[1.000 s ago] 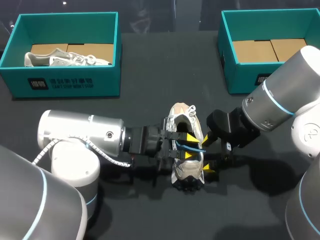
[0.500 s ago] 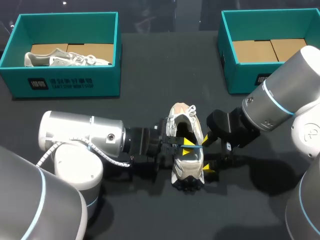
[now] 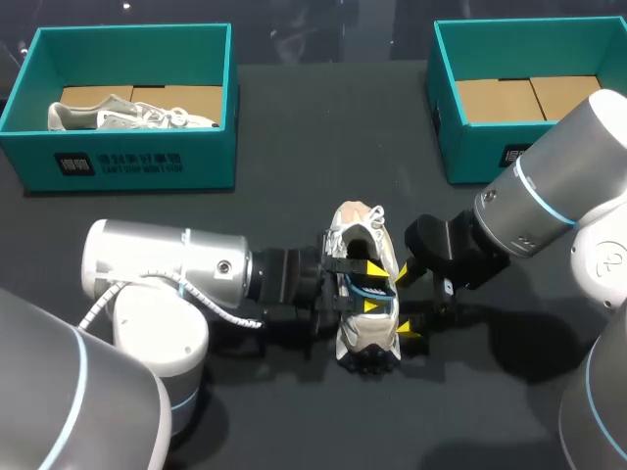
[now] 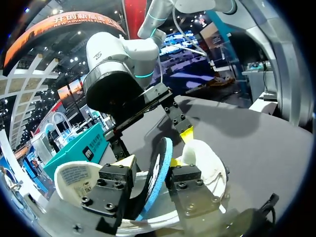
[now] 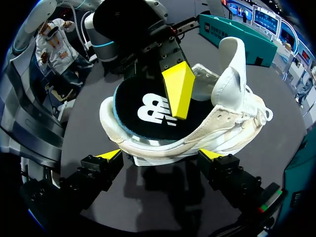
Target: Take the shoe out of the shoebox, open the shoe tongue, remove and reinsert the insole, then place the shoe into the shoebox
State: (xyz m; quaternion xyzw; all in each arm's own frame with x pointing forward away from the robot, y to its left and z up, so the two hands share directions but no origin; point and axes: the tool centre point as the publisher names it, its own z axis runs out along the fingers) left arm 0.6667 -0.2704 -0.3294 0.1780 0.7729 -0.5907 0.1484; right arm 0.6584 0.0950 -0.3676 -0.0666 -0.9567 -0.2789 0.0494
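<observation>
at the near middle of the black table, the left gripper reaches into the mouth of a white and beige lace-up sneaker. its yellow-tipped fingers stand moderately apart, one on each face of a black foam insole with a blue edge and a white logo, pinching it between them. the insole stands on edge in the shoe's opening, partly risen out of it. the white tongue is pulled up and away from the opening.

just beside the sneaker, on its sole side, sits the right gripper, fingers spread wide with nothing between them. whether their tips touch the sole cannot be told.

at the far left stands a teal cardboard shoebox with a second pale sneaker inside. at the far right, a matching teal shoebox shows only its brown cardboard floor.
</observation>
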